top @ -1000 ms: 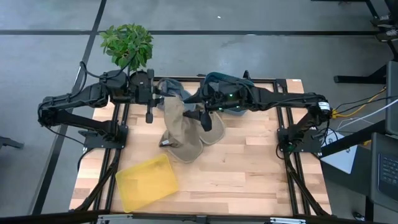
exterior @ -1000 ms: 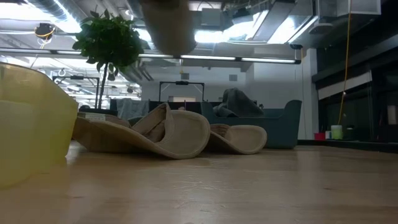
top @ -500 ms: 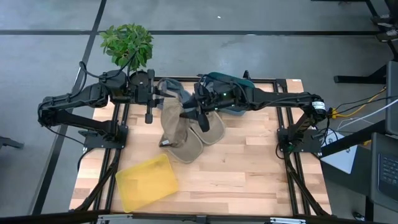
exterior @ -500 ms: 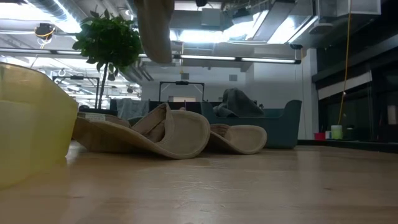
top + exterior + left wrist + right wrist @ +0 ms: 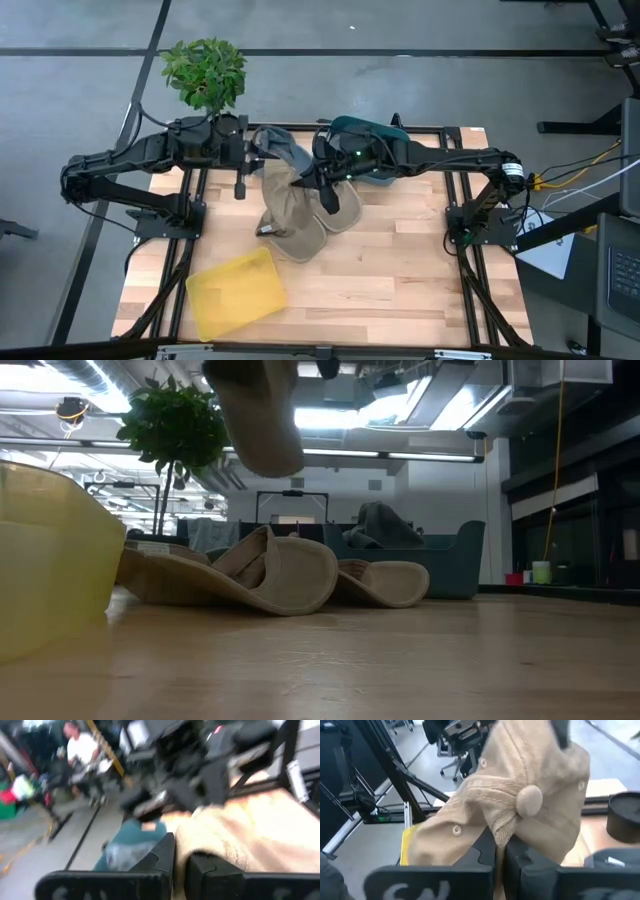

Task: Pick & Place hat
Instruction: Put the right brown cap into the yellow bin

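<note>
Hat (image 5: 288,195) is the tan cap hanging up off the bench (image 5: 400,270), pinched between both arms, with its lower part draping down toward the pile of other tan hats (image 5: 300,235) underneath. Right gripper (image 5: 303,180) has its jaws clamped shut on a fold of the cap's fabric; in the right wrist view the cloth bunches right at the fingertips (image 5: 487,851) with the top button just past them. Left gripper (image 5: 258,155) sits at the cap's far upper edge, jaws nearly closed, and the tan cloth lies against them in the left wrist view, so it looks like it's pinching too, though I can't be sure. My guess is the two-point hold is to pass this one cap from the left gripper to the right. Yellow bin (image 5: 236,292) sits well apart from the hat, toward the bench's front edge, probably the drop spot. A teal tub (image 5: 365,135) is just behind the right gripper.
</note>
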### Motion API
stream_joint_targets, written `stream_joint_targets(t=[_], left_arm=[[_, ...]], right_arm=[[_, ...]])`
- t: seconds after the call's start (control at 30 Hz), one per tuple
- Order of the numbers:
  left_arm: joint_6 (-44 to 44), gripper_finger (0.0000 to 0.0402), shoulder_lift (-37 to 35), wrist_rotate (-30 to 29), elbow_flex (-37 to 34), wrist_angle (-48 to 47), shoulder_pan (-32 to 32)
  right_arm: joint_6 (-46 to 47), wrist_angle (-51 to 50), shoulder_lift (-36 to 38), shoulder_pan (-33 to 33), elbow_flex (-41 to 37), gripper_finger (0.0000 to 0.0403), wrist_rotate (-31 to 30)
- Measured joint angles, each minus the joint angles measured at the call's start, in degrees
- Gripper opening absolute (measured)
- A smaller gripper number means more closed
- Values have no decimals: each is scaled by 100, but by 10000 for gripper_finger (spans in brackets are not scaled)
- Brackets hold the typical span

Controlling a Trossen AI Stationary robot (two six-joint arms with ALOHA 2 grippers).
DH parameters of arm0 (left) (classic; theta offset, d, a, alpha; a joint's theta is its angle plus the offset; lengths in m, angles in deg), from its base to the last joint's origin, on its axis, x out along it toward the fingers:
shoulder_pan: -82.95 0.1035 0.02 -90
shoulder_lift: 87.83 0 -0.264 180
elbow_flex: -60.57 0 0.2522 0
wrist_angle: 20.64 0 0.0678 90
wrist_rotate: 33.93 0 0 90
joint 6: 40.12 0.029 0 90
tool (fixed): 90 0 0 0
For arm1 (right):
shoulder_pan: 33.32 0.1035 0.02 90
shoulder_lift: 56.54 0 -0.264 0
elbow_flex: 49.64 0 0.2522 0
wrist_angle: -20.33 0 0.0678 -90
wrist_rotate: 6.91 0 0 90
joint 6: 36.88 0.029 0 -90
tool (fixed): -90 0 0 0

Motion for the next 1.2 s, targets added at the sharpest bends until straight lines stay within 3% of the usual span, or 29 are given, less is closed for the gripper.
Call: stream_joint_targets(t=[0.17,0.4,0.5,0.63,1.2], left_arm=[[-391,64,-98,-324,0,-249,4],[-940,135,-281,-928,0,-228,7],[-1187,159,-273,-1071,0,-245,6],[-1385,182,-140,-1084,0,-200,4],[-1134,238,815,-1218,0,375,-26]], right_arm=[[25,-327,55,-36,0,13,-433],[621,-558,114,-48,0,7,-2401],[1033,-558,114,-49,0,9,-2863],[1354,-554,114,-48,0,11,-3073],[1362,-289,114,-48,0,12,-2903]])
